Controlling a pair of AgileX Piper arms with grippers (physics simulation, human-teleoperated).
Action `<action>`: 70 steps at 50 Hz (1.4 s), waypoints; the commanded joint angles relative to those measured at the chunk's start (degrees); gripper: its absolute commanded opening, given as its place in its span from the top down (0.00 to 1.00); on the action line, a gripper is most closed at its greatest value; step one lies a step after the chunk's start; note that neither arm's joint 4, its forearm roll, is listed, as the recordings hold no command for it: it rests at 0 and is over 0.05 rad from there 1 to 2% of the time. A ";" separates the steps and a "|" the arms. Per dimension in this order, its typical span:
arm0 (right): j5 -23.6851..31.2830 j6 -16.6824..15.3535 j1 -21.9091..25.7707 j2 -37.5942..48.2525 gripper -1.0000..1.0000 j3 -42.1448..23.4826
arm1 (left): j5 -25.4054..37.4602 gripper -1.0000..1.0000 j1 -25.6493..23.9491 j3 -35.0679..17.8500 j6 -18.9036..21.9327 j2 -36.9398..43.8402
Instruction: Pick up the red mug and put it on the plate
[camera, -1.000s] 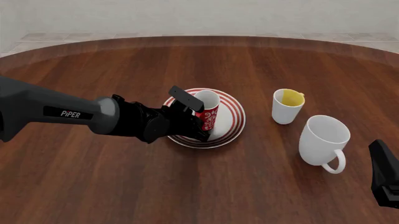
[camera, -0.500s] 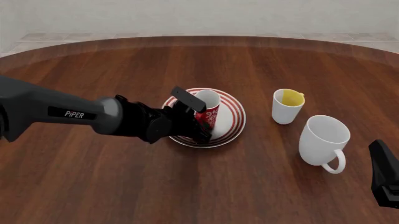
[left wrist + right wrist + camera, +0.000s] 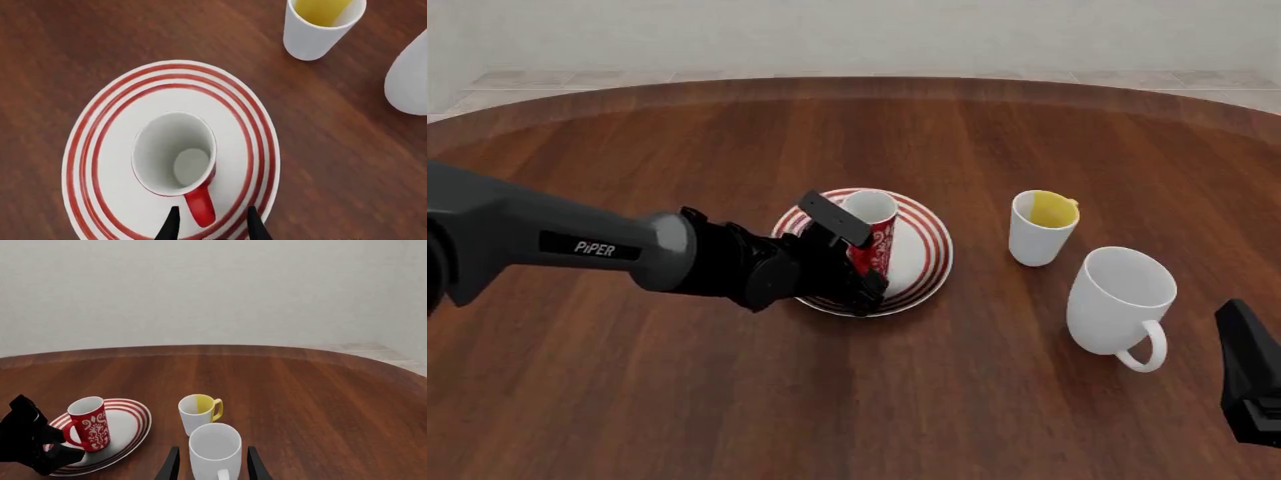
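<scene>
The red mug (image 3: 872,238) with its white swirl pattern stands upright on the red-ringed plate (image 3: 924,250). In the left wrist view I look down into the mug's white inside (image 3: 173,155), and the plate's rim (image 3: 250,125) surrounds it. My left gripper (image 3: 212,225) is open. Its fingertips straddle the red handle (image 3: 200,210) with a gap on each side. In the front view this gripper (image 3: 851,257) sits at the mug's near-left side. My right gripper (image 3: 1248,385) is open and empty at the near right edge, far from the mug (image 3: 90,425) and the plate (image 3: 133,420).
A small white cup with a yellow inside (image 3: 1044,230) stands right of the plate. A larger plain white mug (image 3: 1118,300) stands nearer, between that cup and my right gripper; it fills the middle of the right wrist view (image 3: 215,450).
My left arm has shifted slightly right and lower at the plate. The red mug has stayed on the plate. The right arm has not moved.
</scene>
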 commanded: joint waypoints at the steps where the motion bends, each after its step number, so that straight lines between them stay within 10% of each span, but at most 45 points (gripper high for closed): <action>1: 0.00 -0.21 0.13 0.00 0.00 0.12 | 0.70 0.00 -0.12 0.06 -0.56 -0.66; 70: -0.01 -1.56 0.98 0.05 0.00 0.10 | 9.89 0.00 -5.48 11.75 -0.73 -30.36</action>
